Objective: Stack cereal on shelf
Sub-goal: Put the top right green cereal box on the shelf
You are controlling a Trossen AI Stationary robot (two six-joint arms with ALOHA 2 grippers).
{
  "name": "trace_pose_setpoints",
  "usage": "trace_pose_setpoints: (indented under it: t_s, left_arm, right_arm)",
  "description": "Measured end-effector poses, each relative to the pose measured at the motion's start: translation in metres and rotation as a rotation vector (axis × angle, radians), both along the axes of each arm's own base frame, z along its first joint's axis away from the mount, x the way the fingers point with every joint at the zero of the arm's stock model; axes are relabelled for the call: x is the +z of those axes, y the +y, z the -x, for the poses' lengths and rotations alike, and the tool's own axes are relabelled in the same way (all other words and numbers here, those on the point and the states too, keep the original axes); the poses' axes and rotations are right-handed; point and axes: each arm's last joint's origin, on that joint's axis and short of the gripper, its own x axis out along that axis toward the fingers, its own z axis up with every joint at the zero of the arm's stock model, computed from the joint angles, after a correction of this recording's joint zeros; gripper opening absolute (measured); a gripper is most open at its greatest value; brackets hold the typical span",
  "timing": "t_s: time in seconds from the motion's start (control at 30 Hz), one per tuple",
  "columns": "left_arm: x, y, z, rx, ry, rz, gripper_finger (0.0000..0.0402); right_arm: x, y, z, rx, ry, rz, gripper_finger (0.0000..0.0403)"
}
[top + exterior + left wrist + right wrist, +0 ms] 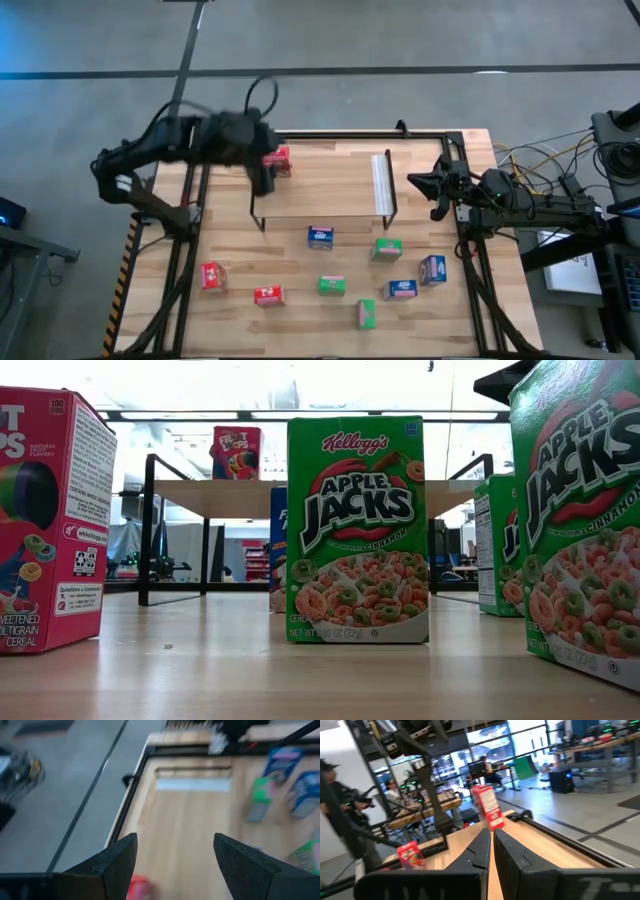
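The shelf (pixel 330 185) stands at the table's far middle, a white strip (pixel 381 183) at its right end. One red cereal box (pixel 279 160) stands upright on the shelf's left end (pixel 237 452). My left gripper (pixel 265 180) hovers open just by and above that box, whose red top (pixel 137 887) shows low between the fingers. Other cereal boxes stand on the table in front of the shelf: red (pixel 211 276), green (pixel 332 285), blue (pixel 320 236) and several more. My right gripper (pixel 410 183) waits shut at the shelf's right end (pixel 491 832).
A black frame (pixel 455 150) runs round the table's edges. The green box (pixel 357 530) and the red box (pixel 45 520) stand close to the near edge. Bare wood lies along the shelf top right of the red box. People show in the room beyond (pixel 335 810).
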Motion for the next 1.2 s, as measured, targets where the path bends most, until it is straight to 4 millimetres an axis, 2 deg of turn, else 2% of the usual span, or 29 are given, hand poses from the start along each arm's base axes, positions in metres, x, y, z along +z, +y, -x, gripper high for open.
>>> trace_pose_setpoints:
  t_s: [0.1,0.27,0.43,0.53,0.7,0.87,1.2]
  left_arm:
    - [-0.012,-0.029,0.000,-0.042,-0.056,-0.030,0.0245]
    - [-0.043,-0.071,0.001,-0.109,-0.110,-0.083,0.0245]
    - [-0.081,-0.101,0.004,-0.203,-0.109,-0.090,0.0245]
    - [-0.102,-0.111,0.008,-0.184,-0.099,-0.142,0.0245]
    - [-0.129,-0.119,0.019,-0.134,-0.091,-0.182,0.0245]
    - [-0.143,-0.118,0.034,-0.163,-0.119,-0.209,0.0245]
    - [-0.149,-0.089,0.078,-0.060,-0.278,-0.195,0.0245]
  right_arm:
    - [0.000,0.001,0.000,0.028,0.001,0.003,0.0013]
    - [-0.002,0.001,-0.001,0.028,0.007,0.004,0.0013]
    - [-0.015,0.001,-0.003,0.029,0.043,-0.032,0.0013]
    - [-0.017,0.002,-0.004,0.039,0.049,-0.051,0.0013]
    - [-0.017,0.006,-0.004,0.075,0.038,-0.058,0.0013]
    - [-0.015,0.013,-0.010,0.129,0.010,-0.033,0.0013]
    - [-0.020,0.031,-0.034,0.236,0.033,-0.014,0.0013]
